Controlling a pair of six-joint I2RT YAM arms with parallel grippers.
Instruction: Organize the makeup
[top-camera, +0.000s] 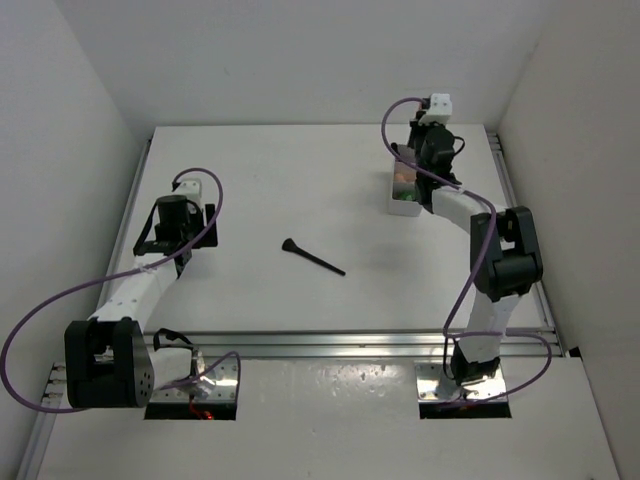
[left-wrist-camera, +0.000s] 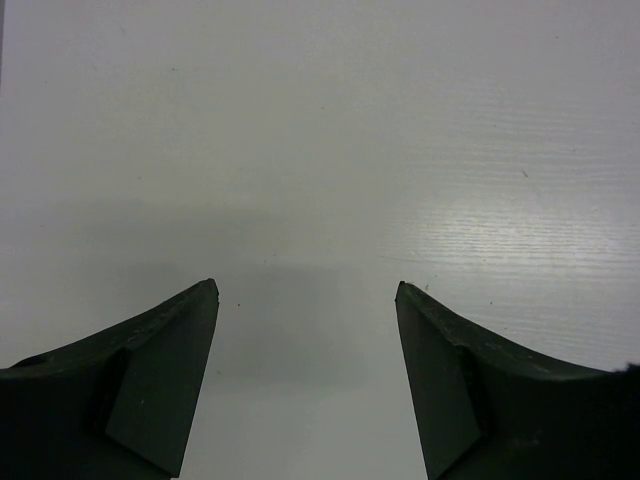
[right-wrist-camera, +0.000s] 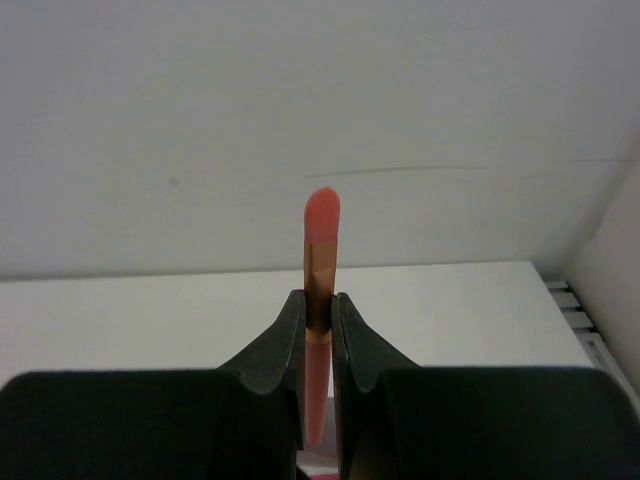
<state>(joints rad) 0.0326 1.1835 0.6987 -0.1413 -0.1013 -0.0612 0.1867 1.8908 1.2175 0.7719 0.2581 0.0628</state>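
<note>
A black-handled brush (top-camera: 313, 258) lies on the white table near the middle, brush head to the left. My right gripper (right-wrist-camera: 319, 300) is shut on a thin pink makeup brush with a copper band; its tip sticks up past the fingertips. In the top view the right gripper (top-camera: 428, 150) hangs over the translucent white box (top-camera: 403, 190) at the far right, where some makeup shows inside. My left gripper (left-wrist-camera: 307, 290) is open and empty over bare table; in the top view it (top-camera: 172, 225) sits at the left. The sponges, tubes and lipstick are not clearly visible.
White walls close in the table on the left, back and right. A metal rail (top-camera: 350, 345) runs along the near edge by the arm bases. Purple cables (top-camera: 60, 300) loop off both arms.
</note>
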